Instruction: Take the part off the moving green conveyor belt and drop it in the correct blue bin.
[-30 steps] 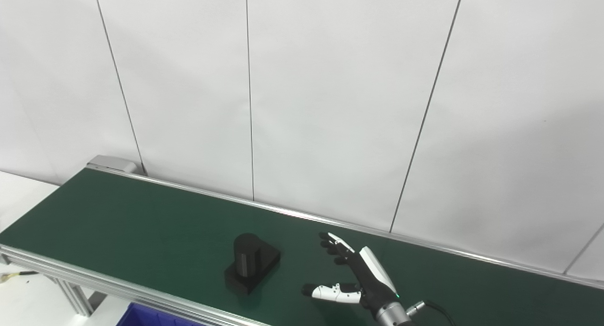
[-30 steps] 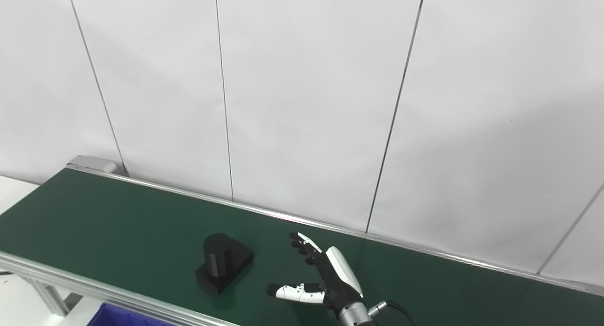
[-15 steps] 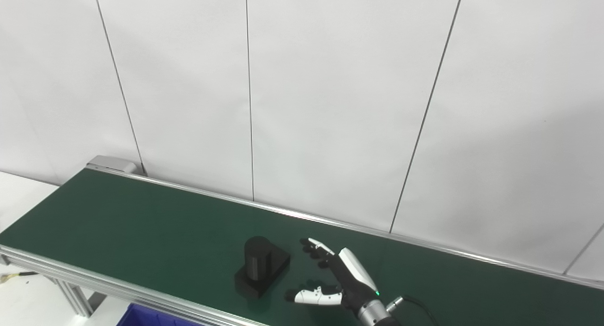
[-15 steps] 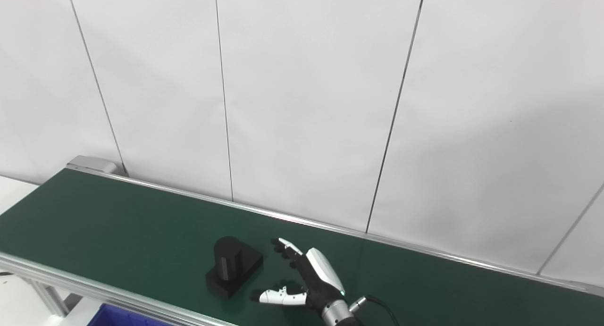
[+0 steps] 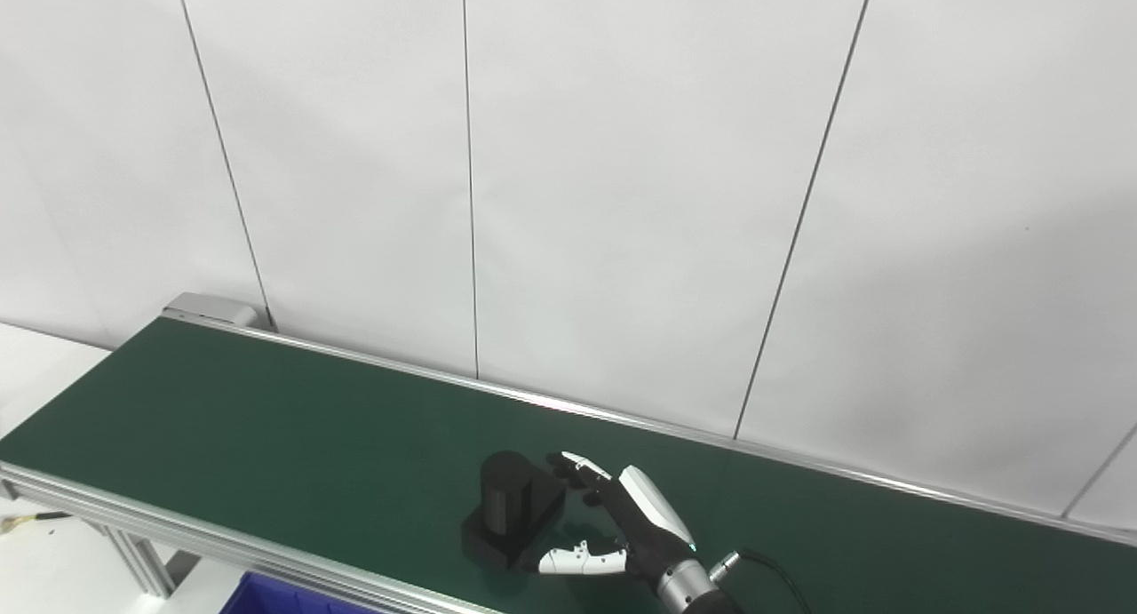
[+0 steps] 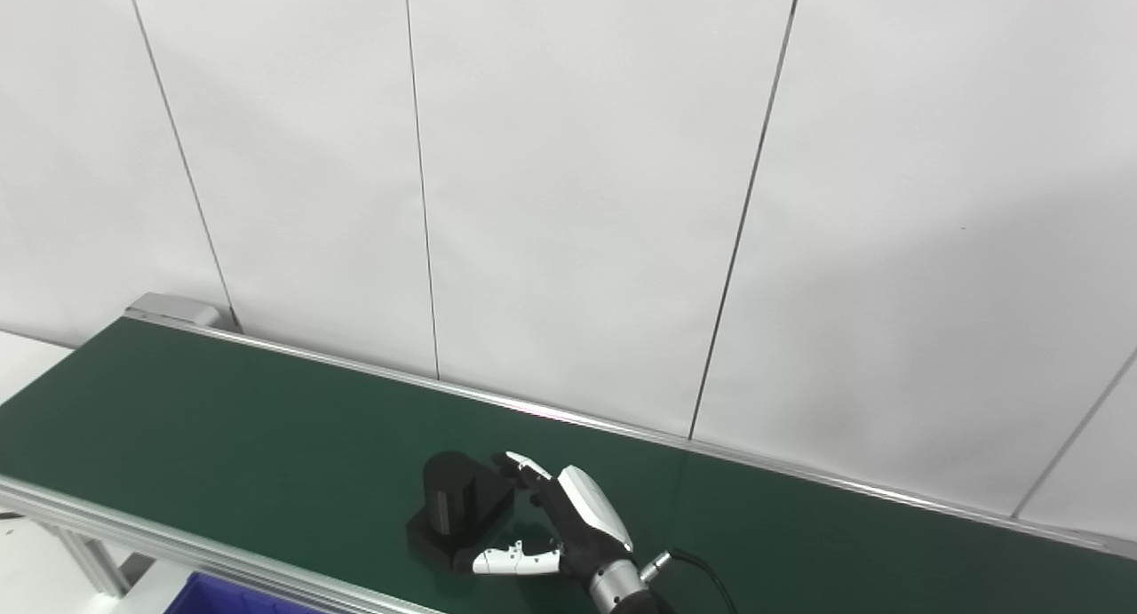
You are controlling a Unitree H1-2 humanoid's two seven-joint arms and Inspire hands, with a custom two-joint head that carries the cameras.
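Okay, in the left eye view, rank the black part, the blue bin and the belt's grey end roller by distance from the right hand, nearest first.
1. Black part: right at the right hand, between its spread fingers and thumb, on the belt.
2. Blue bin: below the belt's near rail, at the picture's bottom left.
3. Grey end roller: at the belt's far left end, by the wall.

Factory test cell: conveyor belt (image 5: 266,427), panelled wall (image 5: 622,196).
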